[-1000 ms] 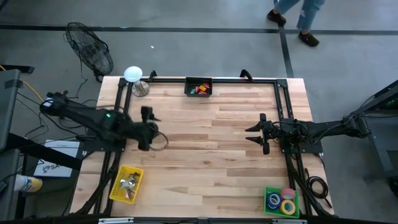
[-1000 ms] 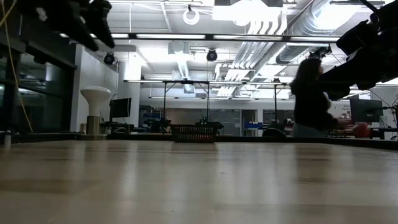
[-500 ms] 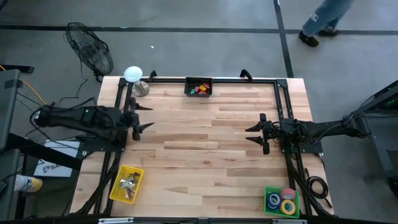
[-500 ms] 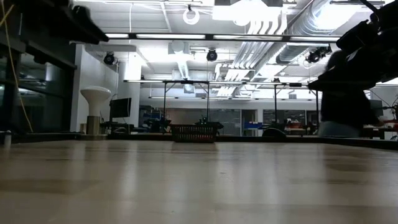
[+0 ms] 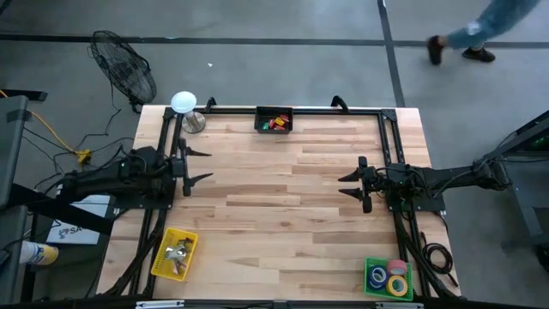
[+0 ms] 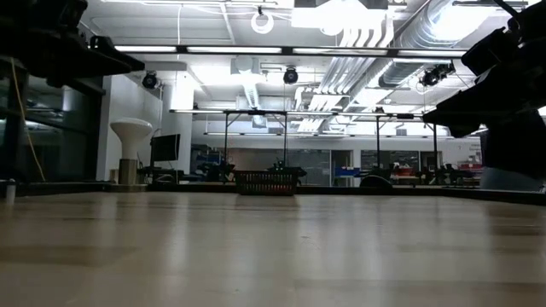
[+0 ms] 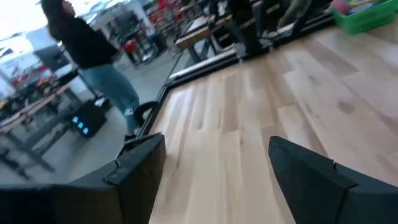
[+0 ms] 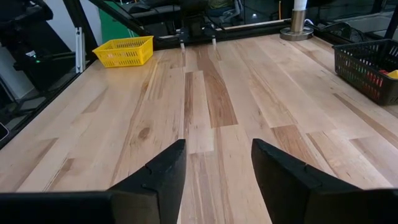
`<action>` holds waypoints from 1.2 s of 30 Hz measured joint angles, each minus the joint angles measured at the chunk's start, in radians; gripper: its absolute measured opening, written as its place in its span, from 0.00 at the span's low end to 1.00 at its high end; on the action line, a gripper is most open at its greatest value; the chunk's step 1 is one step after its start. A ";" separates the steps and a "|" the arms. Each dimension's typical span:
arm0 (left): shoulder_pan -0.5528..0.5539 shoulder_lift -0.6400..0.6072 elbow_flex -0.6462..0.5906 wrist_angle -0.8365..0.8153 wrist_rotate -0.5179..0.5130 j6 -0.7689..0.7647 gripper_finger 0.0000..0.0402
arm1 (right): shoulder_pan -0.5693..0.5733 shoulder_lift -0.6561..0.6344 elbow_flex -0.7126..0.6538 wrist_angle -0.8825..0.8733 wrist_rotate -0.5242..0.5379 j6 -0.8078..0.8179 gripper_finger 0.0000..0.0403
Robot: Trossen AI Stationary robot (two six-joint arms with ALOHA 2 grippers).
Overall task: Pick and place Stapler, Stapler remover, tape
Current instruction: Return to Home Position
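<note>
The tape rolls, blue, yellow and pink rings, lie in a green basket at the table's near right corner. Small silver metal pieces lie in a yellow basket near the near left corner. Red and other coloured items sit in a black basket at the far edge. My left gripper hovers open over the left side of the table, holding nothing. My right gripper hovers open over the right side, also holding nothing.
A wide bare stretch of wooden table lies between the two grippers. A white lamp-like stand with a metal base stands at the far left corner. A fan stands on the floor, and a person's legs pass beyond the far edge.
My left arm has drawn back from over the table toward its left edge, and its gripper has turned level, pointing toward the right side. My right arm has kept still. The person beyond the far edge has walked toward the right.
</note>
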 joint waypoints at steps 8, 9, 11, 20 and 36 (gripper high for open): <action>0.096 -0.001 -0.078 0.076 0.036 0.056 0.70 | 0.000 0.000 0.000 0.000 0.000 0.000 0.42; 0.104 -0.002 -0.088 0.082 0.028 0.068 0.70 | 0.000 0.000 0.000 0.000 0.000 0.000 0.42; 0.115 -0.002 -0.110 0.109 0.030 0.080 0.70 | 0.000 0.000 0.000 0.000 0.000 0.000 0.43; 0.119 -0.070 -0.218 0.259 0.075 0.080 0.70 | 0.000 0.000 0.000 0.000 0.000 0.000 0.42; 0.120 -0.059 -0.220 0.252 0.058 0.101 0.70 | 0.000 0.000 0.000 0.000 0.000 0.000 0.42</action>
